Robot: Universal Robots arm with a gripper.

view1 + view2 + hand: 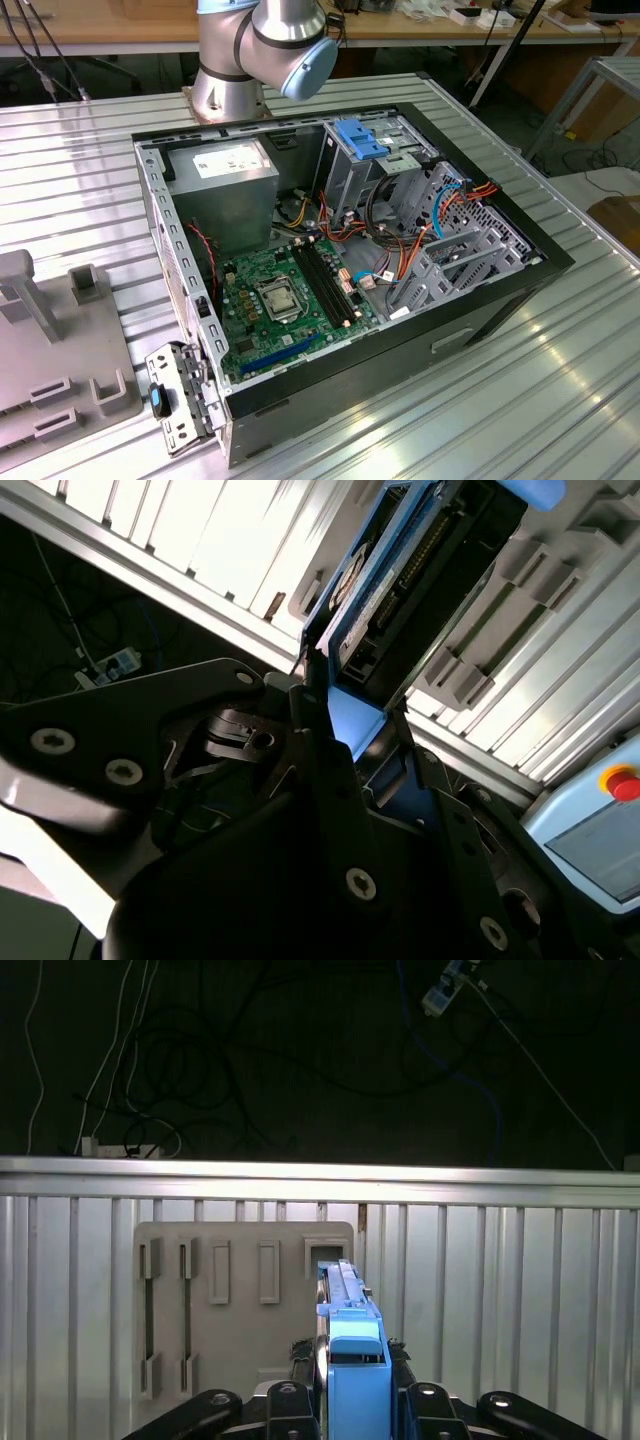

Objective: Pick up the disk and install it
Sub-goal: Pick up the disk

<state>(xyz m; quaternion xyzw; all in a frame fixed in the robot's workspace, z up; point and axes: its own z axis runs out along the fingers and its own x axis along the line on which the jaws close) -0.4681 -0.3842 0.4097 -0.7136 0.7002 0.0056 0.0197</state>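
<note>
The black two-fingered gripper (352,1392) is closed on the disk (345,1300), a flat grey metal hard drive framed by a bright blue plastic carrier rail. In the first wrist view the disk stands edge-on, with one black finger (300,1355) pressed against each side of the blue rail. The second wrist view shows the gripper (355,725) clamping one end of the disk (400,575), which reaches out beyond the fingertips. The disk sits over a pale grey slotted plastic holder plate (240,1300) lying on the ribbed aluminium tabletop (520,1290); whether it touches the plate cannot be told. In the exterior view, an open black computer case (500,300) lies on the tabletop (80,160), with a tall grey metal drive cage (350,185) inside.
</note>
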